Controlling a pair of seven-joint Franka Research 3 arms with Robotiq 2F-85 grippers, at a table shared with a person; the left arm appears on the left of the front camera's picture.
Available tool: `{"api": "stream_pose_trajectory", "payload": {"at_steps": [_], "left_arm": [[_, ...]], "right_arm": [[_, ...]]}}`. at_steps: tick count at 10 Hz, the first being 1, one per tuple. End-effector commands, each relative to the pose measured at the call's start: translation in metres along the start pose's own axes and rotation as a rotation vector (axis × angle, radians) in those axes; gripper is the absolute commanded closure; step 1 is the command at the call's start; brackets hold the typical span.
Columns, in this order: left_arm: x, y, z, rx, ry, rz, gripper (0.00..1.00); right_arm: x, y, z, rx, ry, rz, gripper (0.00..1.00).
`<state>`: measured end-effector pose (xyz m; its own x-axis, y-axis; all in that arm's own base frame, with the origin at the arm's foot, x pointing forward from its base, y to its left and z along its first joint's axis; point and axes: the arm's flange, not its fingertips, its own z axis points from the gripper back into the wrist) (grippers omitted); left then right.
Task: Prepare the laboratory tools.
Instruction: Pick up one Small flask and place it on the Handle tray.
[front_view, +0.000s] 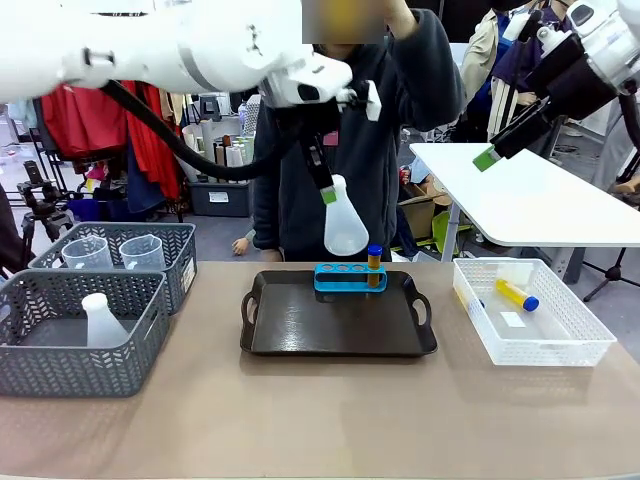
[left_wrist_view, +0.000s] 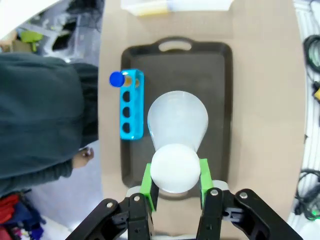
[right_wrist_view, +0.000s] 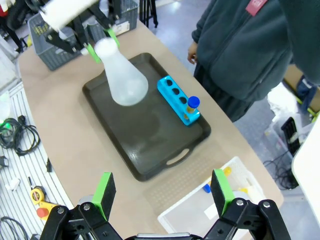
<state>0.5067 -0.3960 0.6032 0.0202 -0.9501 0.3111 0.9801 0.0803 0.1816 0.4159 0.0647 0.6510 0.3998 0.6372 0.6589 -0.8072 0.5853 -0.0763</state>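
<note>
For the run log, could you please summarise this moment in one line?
left gripper: jaws shut on conical flask neck, above tray | right gripper: jaws open, raised | rack: one tube

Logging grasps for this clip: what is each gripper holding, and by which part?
The left gripper holds the conical flask by its neck; the right gripper is open, holding nothing.

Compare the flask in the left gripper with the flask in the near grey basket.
The held flask hangs in the air above the black tray; the basket flask stands on the floor of the near grey basket. The left gripper clamps the held flask's neck; nothing touches the basket flask. Both are translucent white and conical.
</note>
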Motion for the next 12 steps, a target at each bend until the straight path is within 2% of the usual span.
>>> {"api": "stream_pose_trajectory", "payload": {"at_steps": [1,5,8,12], "left_arm": [[0.015,0.008,-0.023,-0.033,0.002,-0.061,1.0],[0.031,-0.001,-0.087,-0.07,0.042,-0.146,1.0],[0.038,-0.006,-0.122,-0.039,0.084,-0.192,1.0],[0.034,-0.004,-0.16,-0.085,0.106,-0.194,1.0]], "right_arm": [[0.0,0.0,0.001,0.012,-0.01,0.0,0.0],[0.0,0.0,0.001,0.012,-0.01,0.0,0.0],[0.0,0.0,0.001,0.012,-0.01,0.0,0.0],[0.0,0.0,0.001,0.012,-0.01,0.0,0.0]]}}
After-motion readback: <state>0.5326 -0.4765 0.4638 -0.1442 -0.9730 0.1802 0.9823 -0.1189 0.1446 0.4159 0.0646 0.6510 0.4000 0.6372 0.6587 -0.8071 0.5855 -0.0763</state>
